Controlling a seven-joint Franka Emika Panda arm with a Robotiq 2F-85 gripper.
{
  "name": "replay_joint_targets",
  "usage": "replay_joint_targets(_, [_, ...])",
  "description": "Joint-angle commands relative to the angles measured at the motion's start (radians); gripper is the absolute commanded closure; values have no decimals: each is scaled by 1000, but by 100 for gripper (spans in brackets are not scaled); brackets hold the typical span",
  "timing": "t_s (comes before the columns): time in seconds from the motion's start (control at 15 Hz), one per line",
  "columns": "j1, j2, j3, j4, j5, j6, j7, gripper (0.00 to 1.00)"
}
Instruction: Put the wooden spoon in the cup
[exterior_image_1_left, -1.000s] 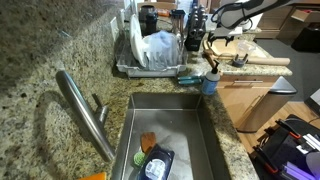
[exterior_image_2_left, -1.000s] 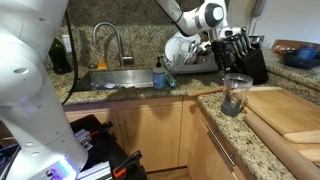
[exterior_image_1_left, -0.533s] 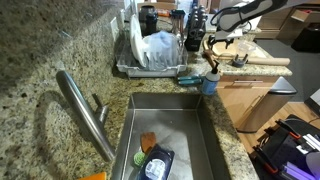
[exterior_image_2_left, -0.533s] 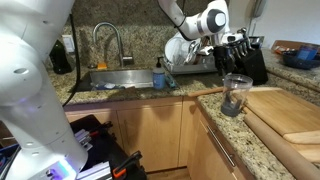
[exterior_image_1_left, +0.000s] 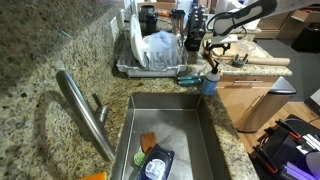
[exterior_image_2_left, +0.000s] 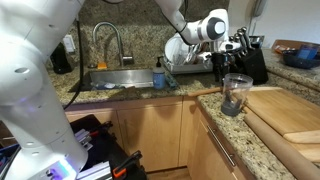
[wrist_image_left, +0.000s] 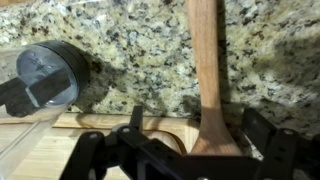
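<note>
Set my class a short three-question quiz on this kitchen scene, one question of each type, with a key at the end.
1. True or false: the wooden spoon already stands inside the cup.
2. In the wrist view, what sits between the fingers of the end effector? A) the wooden spoon B) a sponge C) a knife
3. Fill in the blank: the bottle beside the sink has a ____ cap.
Key: 1 false; 2 A; 3 white.
</note>
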Motion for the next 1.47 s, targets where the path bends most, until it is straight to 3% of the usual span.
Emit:
replay_joint_targets(0.0, [7, 87, -19, 85, 19, -15, 4, 0])
replay_joint_targets(0.13, [10, 160, -33, 149, 30, 12, 72, 0])
replay_joint_targets(0.2, [13, 66, -25, 51, 18, 1, 28, 0])
replay_joint_targets(0.6, [7, 179, -33, 168, 34, -14, 85, 0])
replay_joint_targets(0.67, [4, 182, -31, 172, 40, -25, 85, 25])
replay_joint_targets(0.73, [1, 185, -28, 176, 46, -37, 82, 26])
replay_joint_targets(1.33, [1, 190, -32, 201, 63, -44, 100, 96])
replay_joint_targets(1.4, [1, 183, -29, 203, 71, -72, 101, 95])
